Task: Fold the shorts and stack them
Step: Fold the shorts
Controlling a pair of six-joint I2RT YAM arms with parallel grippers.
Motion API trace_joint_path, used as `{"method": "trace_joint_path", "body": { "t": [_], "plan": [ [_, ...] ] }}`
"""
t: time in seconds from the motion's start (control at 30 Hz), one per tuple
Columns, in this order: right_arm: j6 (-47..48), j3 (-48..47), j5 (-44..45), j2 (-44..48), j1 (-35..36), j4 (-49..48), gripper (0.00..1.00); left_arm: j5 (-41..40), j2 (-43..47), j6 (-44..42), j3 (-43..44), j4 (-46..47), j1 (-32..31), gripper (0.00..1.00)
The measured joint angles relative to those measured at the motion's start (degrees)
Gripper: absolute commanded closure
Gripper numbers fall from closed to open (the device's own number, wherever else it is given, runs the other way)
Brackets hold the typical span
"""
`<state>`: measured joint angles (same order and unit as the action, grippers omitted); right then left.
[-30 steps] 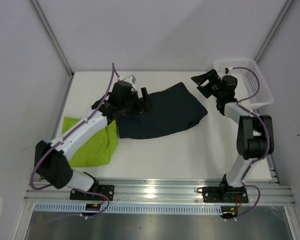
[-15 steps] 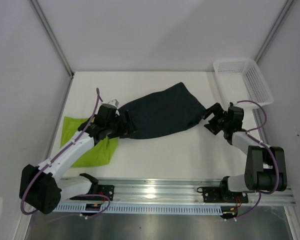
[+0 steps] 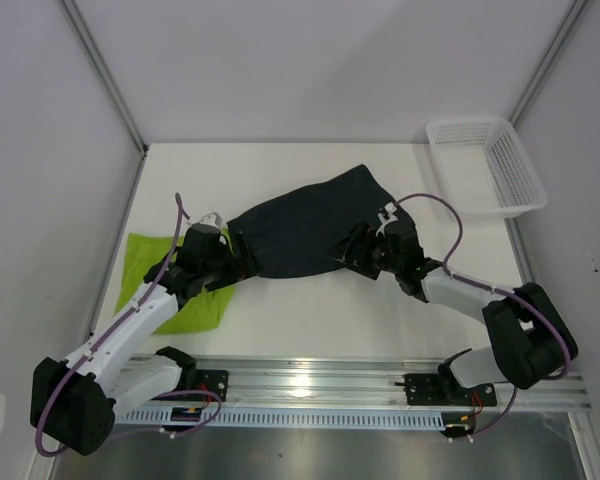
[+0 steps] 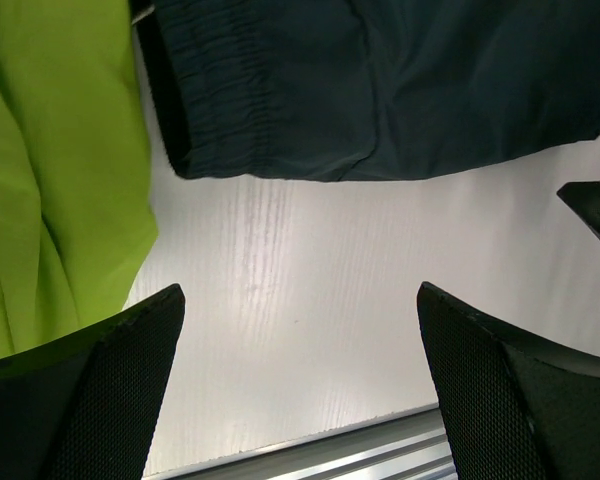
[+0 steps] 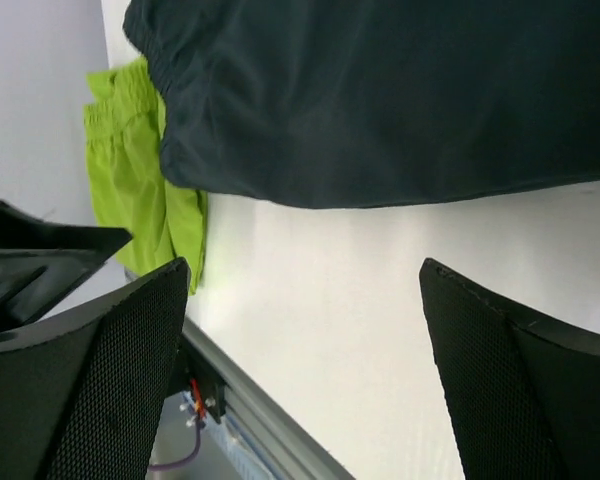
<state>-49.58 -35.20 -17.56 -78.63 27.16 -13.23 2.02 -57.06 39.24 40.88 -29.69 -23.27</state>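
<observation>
The dark navy shorts (image 3: 310,225) lie spread across the middle of the table, waistband to the left (image 4: 230,100). Folded at the left lie the lime green shorts (image 3: 195,305), partly under my left arm. At the navy pair's near left corner my left gripper (image 3: 242,262) is open, its fingers (image 4: 100,390) over bare table just short of the waistband. My right gripper (image 3: 352,250) is open at the navy pair's near right edge. In the right wrist view the navy shorts (image 5: 380,90) fill the top, the green shorts (image 5: 140,170) lie beyond, and nothing sits between the fingers (image 5: 520,390).
A white mesh basket (image 3: 490,165) stands at the back right corner. The table's metal front rail (image 3: 320,380) runs well in front of both grippers. White walls close in the left, right and back sides.
My right arm swung from the basket down to the navy shorts' near right edge, its jaws opening wider. My left arm drew back from over the navy shorts to their near left corner.
</observation>
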Motion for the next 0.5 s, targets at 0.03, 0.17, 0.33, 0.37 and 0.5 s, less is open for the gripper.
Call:
{"method": "trace_joint_path", "body": {
  "t": [0.03, 0.17, 0.33, 0.37, 0.5],
  "plan": [
    [-1.0, -0.3, 0.2, -1.7, 1.3, -1.5, 0.02, 0.1, 0.2, 0.5, -1.3, 0.0, 0.5, 0.01],
    [-5.5, -2.5, 0.3, -10.4, 6.5, -6.1, 0.00, 0.4, 0.8, 1.9, -4.1, 0.7, 0.9, 0.01],
    [-14.4, -4.1, 2.1, -19.4, 12.6, -12.3, 0.01, 1.0, 2.5, 2.9, -5.5, 1.7, 1.7, 0.01],
    [-16.1, -4.2, 2.6, -20.3, 13.5, -13.8, 0.01, 1.0, 2.9, 2.9, -5.5, 1.8, 2.1, 0.01],
    [-24.5, -5.0, 8.3, -23.4, 18.2, -19.2, 0.01, 0.9, 3.9, 2.9, -5.5, 2.0, 3.5, 0.01]
  ]
}}
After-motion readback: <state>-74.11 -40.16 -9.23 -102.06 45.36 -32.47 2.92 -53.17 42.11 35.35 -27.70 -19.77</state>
